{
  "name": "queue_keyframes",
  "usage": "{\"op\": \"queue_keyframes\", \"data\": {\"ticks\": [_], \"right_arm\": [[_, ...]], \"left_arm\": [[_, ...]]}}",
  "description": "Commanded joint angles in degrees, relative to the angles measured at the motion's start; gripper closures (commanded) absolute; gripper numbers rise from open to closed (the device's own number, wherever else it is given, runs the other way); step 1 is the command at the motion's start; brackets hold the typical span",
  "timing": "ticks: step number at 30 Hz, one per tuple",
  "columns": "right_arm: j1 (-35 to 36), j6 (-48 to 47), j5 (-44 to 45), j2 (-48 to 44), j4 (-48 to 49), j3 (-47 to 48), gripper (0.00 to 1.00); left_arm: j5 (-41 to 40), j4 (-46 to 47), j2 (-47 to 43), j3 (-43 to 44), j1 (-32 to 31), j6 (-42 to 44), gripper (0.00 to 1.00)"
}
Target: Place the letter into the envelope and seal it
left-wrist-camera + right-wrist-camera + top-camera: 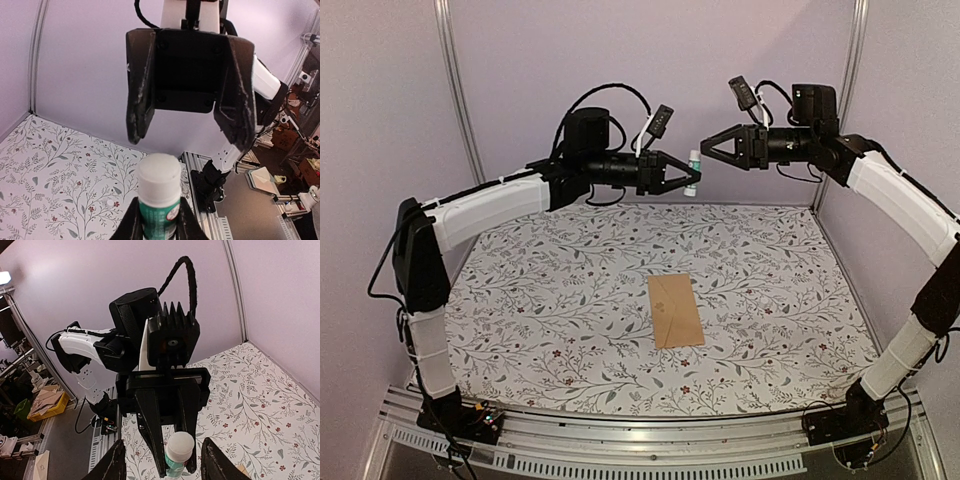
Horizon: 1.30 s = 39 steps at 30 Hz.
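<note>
- Envelope (675, 311): we see it lying flat near the middle of the floral table (550, 290), well apart from both grippers.
- Left gripper (160, 225): raised above the table, clenched on an upright white-capped green bottle (159, 175).
- Right gripper (190, 136): jaws spread, facing the bottle's cap, close but not touching.

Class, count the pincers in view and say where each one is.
2. The left pincer is up above the far edge of the table, shut on a small white-capped bottle. The right pincer faces it, open, near the bottle. None seems hidden.
</note>
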Motion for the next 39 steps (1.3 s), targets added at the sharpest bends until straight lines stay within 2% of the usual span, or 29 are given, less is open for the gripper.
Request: {"op": "queue_keyframes", "data": {"ticks": [1,7,19,23,27,30,35,39], "right_arm": [[-0.07,1.42,-1.09,1.30,1.40,-1.04,0.52],[0.01,2.12,-1.40,2.41,2.09,-1.10,0.56],[0.47,2.06,-3.09,2.74,2.69,-1.78,0.70],[0.46,1.98,-3.46,2.81,2.64,-2.07,0.77],[0.47,2.02,-3.64,2.74,2.71,-2.18,0.89],[0.22,2.27,-3.45,2.67,2.98,-1.80,0.93],[-1.22,6.06,-0.18,1.81,6.25,-1.74,0.94],[-1.37,7.93,0.80,1.38,7.86,-1.86,0.94]], "left_arm": [[1.48,-1.09,0.37,2.60,-0.87,0.77,1.00],[1.83,-1.41,1.02,3.36,-1.31,0.32,1.00],[1.26,-3.32,2.39,5.35,-1.73,-0.34,1.00],[0.92,-3.50,2.54,5.54,-1.68,-0.51,1.00],[0.60,-3.64,2.98,5.93,-1.70,-0.97,1.00],[-0.34,-4.23,3.17,6.33,-1.69,-1.28,0.90],[-2.61,-4.02,2.45,4.89,-1.69,-1.60,0.62],[-2.15,-3.16,2.34,3.86,-1.68,-2.30,0.61]]}}
